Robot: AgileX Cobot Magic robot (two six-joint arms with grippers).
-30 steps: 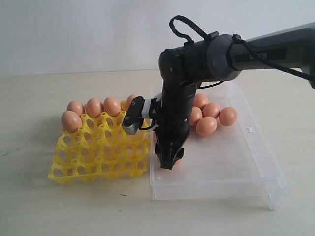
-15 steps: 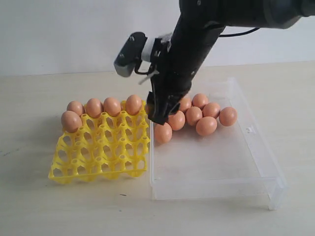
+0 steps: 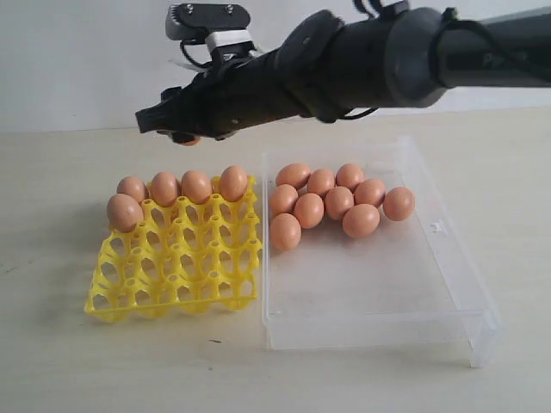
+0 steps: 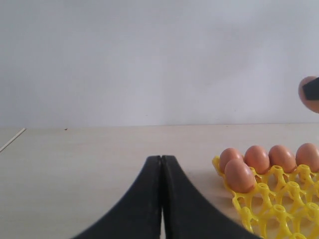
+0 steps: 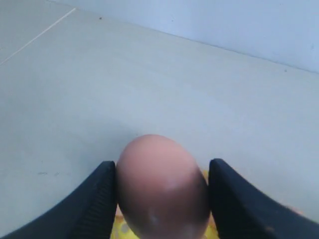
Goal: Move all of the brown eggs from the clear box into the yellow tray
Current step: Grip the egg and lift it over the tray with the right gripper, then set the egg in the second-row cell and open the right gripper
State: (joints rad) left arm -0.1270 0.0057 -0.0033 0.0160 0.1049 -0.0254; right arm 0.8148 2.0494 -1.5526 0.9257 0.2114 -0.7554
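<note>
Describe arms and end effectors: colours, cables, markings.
Right arm: matte black with a grey joint band, black cable looped on top, grey camera box on white mount. Right end effector and left end effector: smooth black curved fingers. Link lettering unreadable.

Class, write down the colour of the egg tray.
The egg tray is bright yellow; the exterior view shows it best.

My left gripper (image 4: 161, 163) has its two dark fingers pressed flat together over the pale table (image 4: 75, 164). Nearby, five brown eggs (image 4: 239, 175) sit in cups of the yellow tray (image 4: 247, 211). A plain wall (image 4: 149, 59) stands behind.
</note>
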